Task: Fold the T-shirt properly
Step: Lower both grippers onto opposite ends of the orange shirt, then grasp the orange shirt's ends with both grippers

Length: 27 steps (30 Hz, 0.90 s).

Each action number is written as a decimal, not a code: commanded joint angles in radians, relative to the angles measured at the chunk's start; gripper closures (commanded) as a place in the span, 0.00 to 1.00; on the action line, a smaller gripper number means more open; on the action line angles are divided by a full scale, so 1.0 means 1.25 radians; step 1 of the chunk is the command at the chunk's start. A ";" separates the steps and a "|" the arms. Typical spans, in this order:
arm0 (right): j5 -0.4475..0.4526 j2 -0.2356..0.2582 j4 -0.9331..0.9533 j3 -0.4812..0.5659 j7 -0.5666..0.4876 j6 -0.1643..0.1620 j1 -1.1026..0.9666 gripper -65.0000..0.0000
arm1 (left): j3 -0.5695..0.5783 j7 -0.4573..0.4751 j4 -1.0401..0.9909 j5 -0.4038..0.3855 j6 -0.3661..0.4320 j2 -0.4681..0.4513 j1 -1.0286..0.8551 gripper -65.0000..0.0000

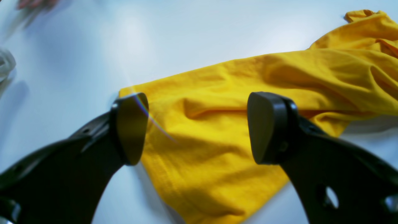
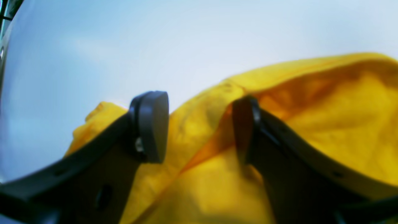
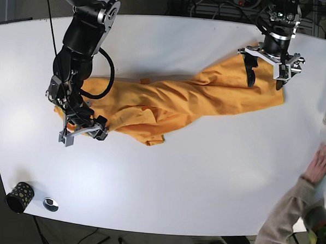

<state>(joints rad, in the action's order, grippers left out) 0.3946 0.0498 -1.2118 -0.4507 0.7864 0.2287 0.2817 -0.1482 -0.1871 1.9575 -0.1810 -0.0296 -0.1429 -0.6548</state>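
Lying crumpled across the middle of the smooth white table (image 3: pixel 165 177), the yellow T-shirt (image 3: pixel 180 98) stretched in a long, rumpled band from one arm to the other, its soft woven cloth gathered into ridges and shallow folds. One end bunched thickly near the right gripper (image 3: pixel 81 132); the other spread flatter, ending in a squared corner beneath the left gripper (image 3: pixel 266 69).

The left gripper's (image 1: pixel 196 127) matte black fingers (image 1: pixel 267 127) stood wide apart above that flat corner, rounded pads facing each other, gripping nothing; a hemmed edge of fabric ran between them. The right gripper (image 2: pixel 199 127) also stood parted, though less widely, with a raised fold of cloth rising between its dark pads (image 2: pixel 152 124); whether the pads touched the fabric could not be told, as that view was blurred.

At the table's near corner stood a small dark speckled cylinder (image 3: pixel 19 196) beside a round black-rimmed disc (image 3: pixel 50 204). A person's hand (image 3: pixel 320 163) in a beige sleeve rested on the table's edge near the left arm's side.
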 commanded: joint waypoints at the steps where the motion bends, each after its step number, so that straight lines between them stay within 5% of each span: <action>1: 0.013 0.006 -0.010 0.000 -0.014 0.008 0.020 0.52 | -0.002 0.021 0.013 0.001 0.001 -0.005 -0.005 0.28; 4: 0.013 0.005 -0.007 0.000 -0.030 0.008 0.018 0.62 | -0.002 0.021 0.013 0.001 0.001 -0.007 -0.002 0.28; 8: 0.011 -0.009 -0.008 0.000 -0.053 0.008 0.013 1.00 | -0.004 0.021 0.013 0.001 0.002 -0.007 -0.002 0.28; 11: 0.013 -0.007 -0.017 0.000 -0.053 0.009 0.006 1.00 | -0.011 0.021 0.013 0.001 0.003 -0.007 -0.001 0.28; 19: 0.014 -0.011 -0.215 0.002 -0.052 0.063 -0.082 1.00 | -0.080 0.017 -0.009 -0.003 0.003 0.018 0.032 0.28; 27: 0.014 -0.011 -0.338 0.003 -0.052 0.102 -0.167 1.00 | -0.151 -0.175 -0.038 -0.098 0.001 0.018 0.157 0.28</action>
<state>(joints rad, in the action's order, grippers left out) 0.3958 0.0280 -1.6012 -0.4461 0.7441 0.3447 0.0582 -0.3195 -0.4129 1.8977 -0.2783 -0.0296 -0.1120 -0.4725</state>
